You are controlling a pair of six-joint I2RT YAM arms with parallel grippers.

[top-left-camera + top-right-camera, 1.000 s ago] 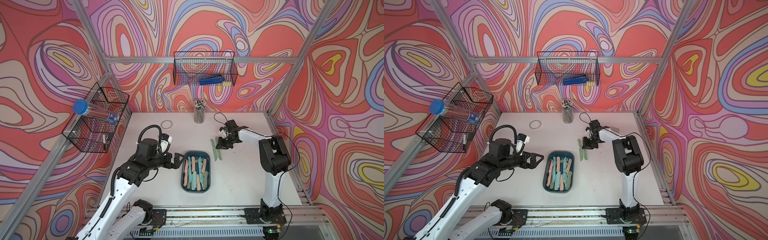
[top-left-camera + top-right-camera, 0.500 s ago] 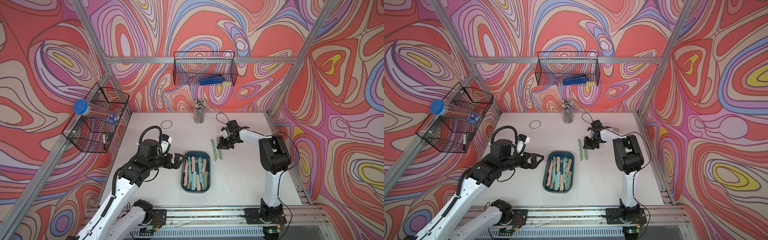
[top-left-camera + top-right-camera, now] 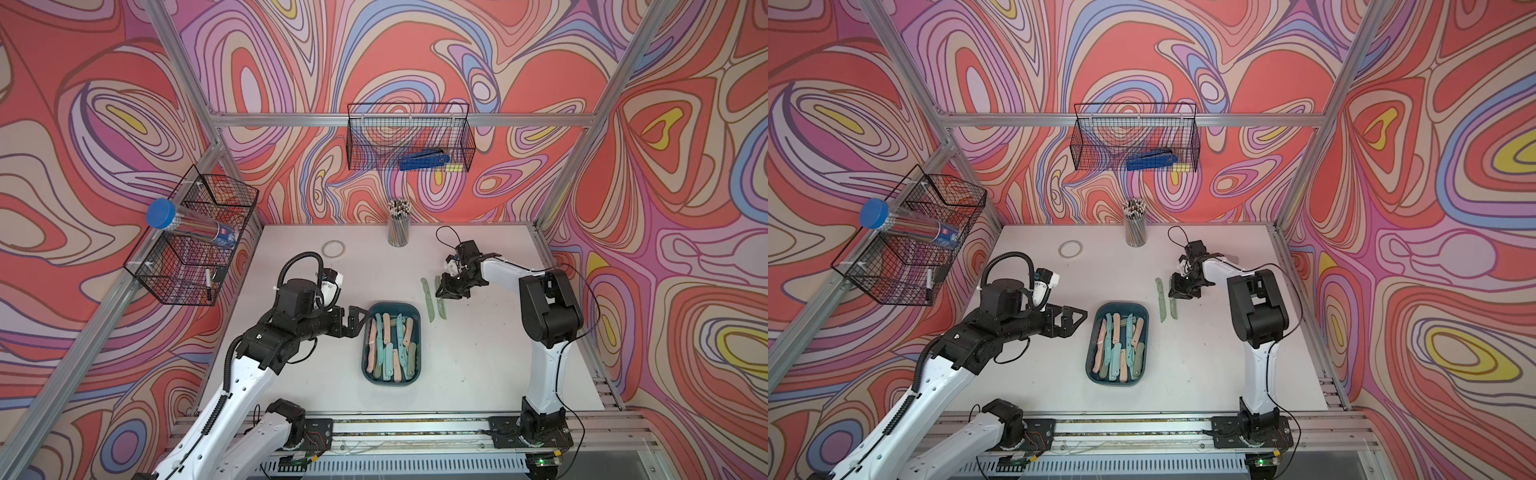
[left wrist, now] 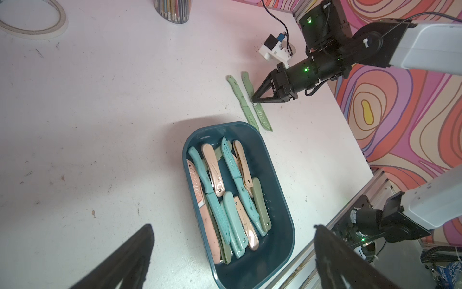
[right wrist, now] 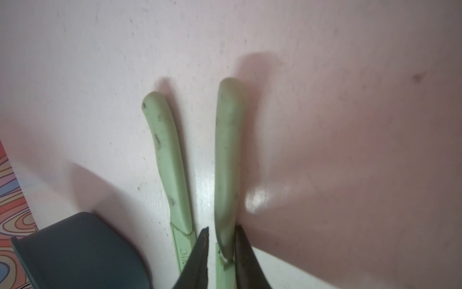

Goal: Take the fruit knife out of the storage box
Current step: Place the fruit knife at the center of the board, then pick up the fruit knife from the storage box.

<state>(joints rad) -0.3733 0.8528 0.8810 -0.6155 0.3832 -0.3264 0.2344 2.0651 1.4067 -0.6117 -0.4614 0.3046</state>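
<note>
Now the right gripper straddles a green knife lying on the tabletop just off the box's far right corner, jaws slightly parted, a gap showing. The box sits centrally, nearer the front edge. The left gripper gapes wide beside it.

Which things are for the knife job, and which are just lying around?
For the job: storage box, knives inside it, two green knives already outside it, right gripper at one of them, left gripper open by the box.

Lying about: tape ring, pencil cup, back wire basket with a blue tool, side wire basket with a blue-capped tube.
</note>
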